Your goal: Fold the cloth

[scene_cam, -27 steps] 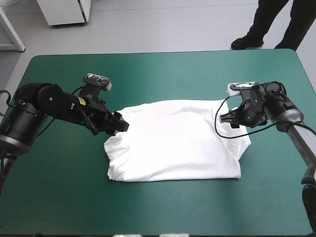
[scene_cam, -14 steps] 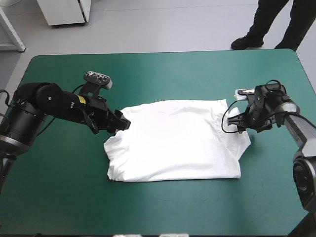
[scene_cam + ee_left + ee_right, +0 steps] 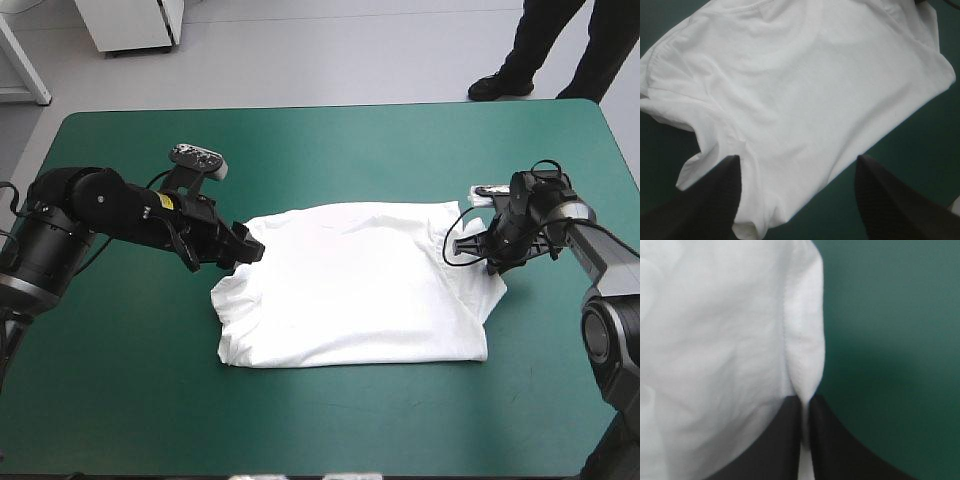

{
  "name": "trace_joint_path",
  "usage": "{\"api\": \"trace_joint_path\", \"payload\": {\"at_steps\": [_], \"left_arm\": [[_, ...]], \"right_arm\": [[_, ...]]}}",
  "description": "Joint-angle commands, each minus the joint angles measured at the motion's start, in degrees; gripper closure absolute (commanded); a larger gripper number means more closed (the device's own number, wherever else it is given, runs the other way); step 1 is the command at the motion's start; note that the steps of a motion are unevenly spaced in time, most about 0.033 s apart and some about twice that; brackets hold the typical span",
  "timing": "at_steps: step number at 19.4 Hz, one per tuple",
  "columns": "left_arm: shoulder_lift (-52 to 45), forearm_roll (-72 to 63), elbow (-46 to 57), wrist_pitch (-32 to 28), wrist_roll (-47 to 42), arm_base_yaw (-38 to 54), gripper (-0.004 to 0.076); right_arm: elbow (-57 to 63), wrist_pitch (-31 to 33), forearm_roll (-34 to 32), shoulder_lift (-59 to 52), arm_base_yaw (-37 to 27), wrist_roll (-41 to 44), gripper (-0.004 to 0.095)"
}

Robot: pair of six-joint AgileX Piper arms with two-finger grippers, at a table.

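T-shirt (image 3: 350,285) spread flat mid-table on the teal-green cover (image 3: 350,150). We see the right gripper (image 3: 805,401) pinched on its hem at 3 o'clock and the left gripper (image 3: 797,161) with fingers apart over the 9 o'clock edge. Risk, as we judge it: a one-sided lift would drag and bunch the cloth, and the thin pinch may slip.

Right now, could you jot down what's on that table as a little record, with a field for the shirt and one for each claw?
Table: teal-green cover
T-shirt: white, lying spread out mid-table, rumpled at its left end
Left claw: open, fingers apart over the T-shirt's left end, holding nothing
Right claw: shut on the T-shirt, pinching a fold of cloth at its right edge
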Motion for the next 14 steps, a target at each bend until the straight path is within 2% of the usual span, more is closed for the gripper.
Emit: {"api": "trace_joint_path", "payload": {"at_steps": [1,6,9,14], "left_arm": [[-1.73,-2.28,-2.44,-1.84,0.06,-0.41,0.0249],[-1.95,-2.28,-4.34,-0.78,0.06,-0.41,0.0249],[-2.3,-2.28,-4.34,-0.41,0.06,-0.41,0.0249],[-2.3,-2.28,-4.34,-0.27,0.54,-0.41,0.0249]], "right_arm": [[-0.4,-1.17,2.0,-0.14,-0.13,-0.7,0.0921],[-4.92,2.7,3.76,-4.49,-0.13,-1.27,0.092],[-8.85,6.37,7.18,-7.0,0.39,-3.78,0.0921],[-11.12,7.27,10.31,-7.34,7.53,-5.97,0.0921]]}}
